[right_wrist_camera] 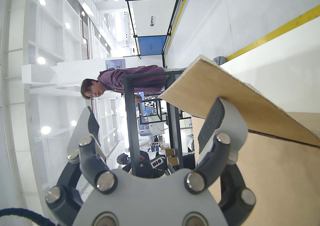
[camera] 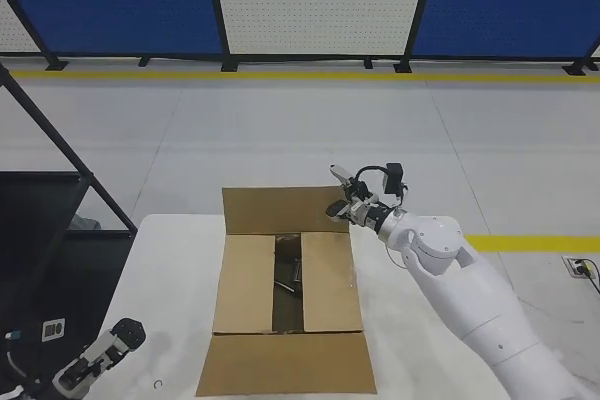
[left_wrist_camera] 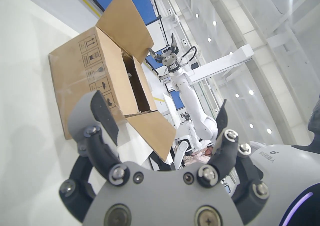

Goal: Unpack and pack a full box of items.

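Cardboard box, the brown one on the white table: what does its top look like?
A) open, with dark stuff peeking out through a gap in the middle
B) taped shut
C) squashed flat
A: in the top view the brown cardboard box has its two side flaps folded in but apart, and dark things show in the gap between them.

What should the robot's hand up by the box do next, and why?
Probably the right hand, open beside the raised far flap, should dip to the right inner flap and fold it outward. It and the left inner flap cover most of the box, leaving a narrow gap over the dark items inside.
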You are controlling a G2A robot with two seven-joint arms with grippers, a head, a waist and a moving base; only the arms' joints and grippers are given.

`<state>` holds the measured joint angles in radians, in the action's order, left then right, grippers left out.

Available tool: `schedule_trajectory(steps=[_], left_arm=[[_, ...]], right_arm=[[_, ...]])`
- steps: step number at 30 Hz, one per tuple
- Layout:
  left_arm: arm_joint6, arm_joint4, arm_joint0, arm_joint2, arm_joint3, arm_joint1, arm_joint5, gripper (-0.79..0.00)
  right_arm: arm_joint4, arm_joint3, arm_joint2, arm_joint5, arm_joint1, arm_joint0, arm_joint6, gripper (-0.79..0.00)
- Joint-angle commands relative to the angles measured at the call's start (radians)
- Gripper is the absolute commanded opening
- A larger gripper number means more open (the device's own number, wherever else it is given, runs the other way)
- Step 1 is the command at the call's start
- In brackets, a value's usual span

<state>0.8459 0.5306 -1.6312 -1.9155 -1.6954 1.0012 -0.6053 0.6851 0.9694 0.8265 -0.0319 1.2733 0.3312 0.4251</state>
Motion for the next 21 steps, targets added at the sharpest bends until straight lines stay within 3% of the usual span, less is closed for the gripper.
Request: schedule_trajectory(steps=[1,9,12,21], left_arm=[[0.0,0.0,0.0,0.0,0.0,0.0,0.0,0.0],[0.0,0.0,0.0,0.0,0.0,0.0,0.0,0.0],[0.0,0.0,0.0,0.0,0.0,0.0,0.0,0.0],[0.0,0.0,0.0,0.0,0.0,0.0,0.0,0.0]], right_arm=[[0.0,0.001,0.0,0.0,0.0,0.001,0.001,0.0],[-0.001,0.004,0.002,-0.015,0.004,0.011,-0.029,0.0],[0.02,-0.012,-0.007,-0.055,0.026,-0.001,-0.138,0.0],[0.112,-0.192,-0.039,-0.056,0.101,-0.073,-0.197,0.0]])
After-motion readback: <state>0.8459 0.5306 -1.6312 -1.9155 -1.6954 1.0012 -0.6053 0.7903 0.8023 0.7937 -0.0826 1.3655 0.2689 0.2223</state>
